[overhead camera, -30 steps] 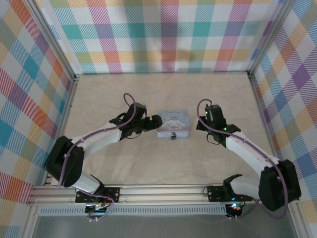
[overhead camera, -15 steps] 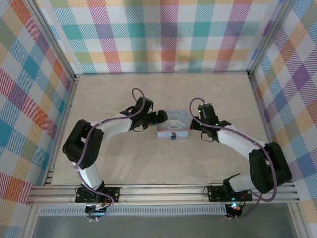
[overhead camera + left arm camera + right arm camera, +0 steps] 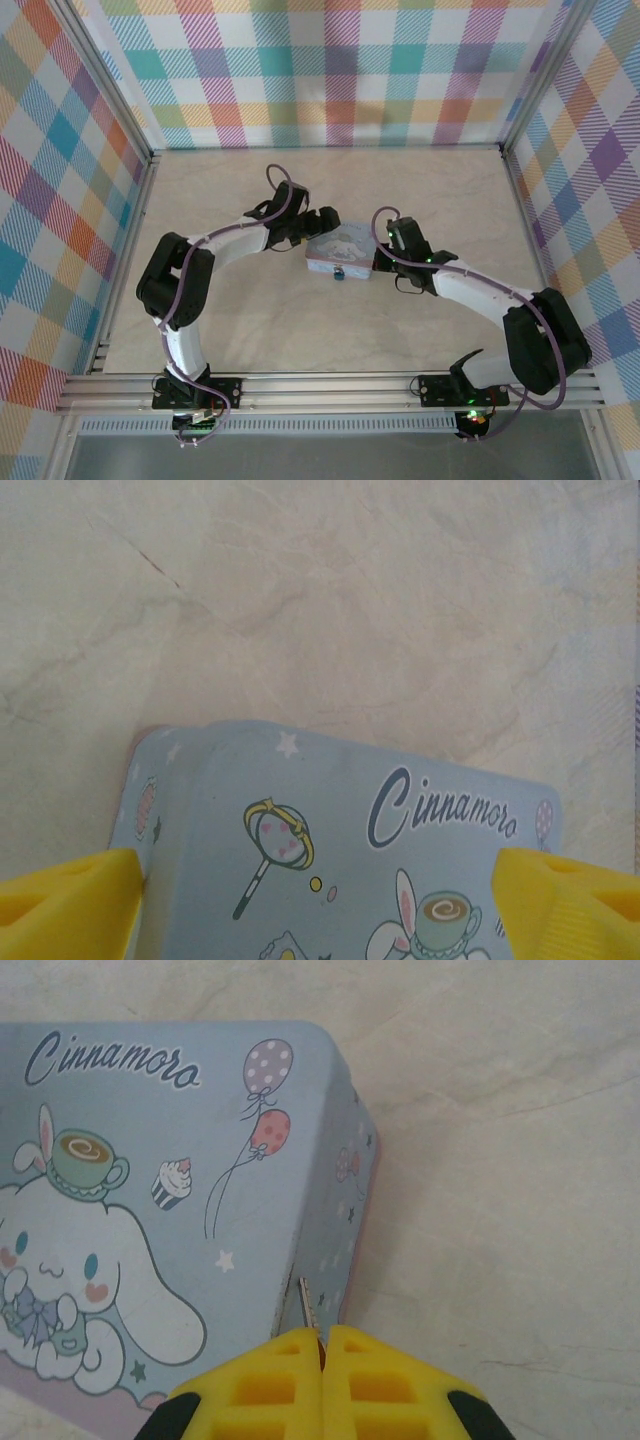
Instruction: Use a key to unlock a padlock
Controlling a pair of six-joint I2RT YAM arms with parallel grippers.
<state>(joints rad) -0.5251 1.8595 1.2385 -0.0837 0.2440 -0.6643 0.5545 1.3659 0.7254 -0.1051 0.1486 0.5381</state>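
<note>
Key (image 3: 309,1307) beside tin (image 3: 150,1140) edge; open table (image 3: 500,1160)

counter (image 3: 350,600): marble-look, matt, smooth
tin (image 3: 150,1140): printed metal, smooth, soft sheen
key (image 3: 308,1305): thin bare metal, at right tool's tip
right tool (image 3: 322,1345): yellow plastic, matt
walls (image 3: 330,70): plaid print, matt

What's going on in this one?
The left gripper is wide open, straddling one end of the pale blue cartoon tin. The right gripper is shut on a thin metal key, close beside the tin's other end. The small dark padlock sits at the tin's near edge; the key has not reached it yet.
</note>
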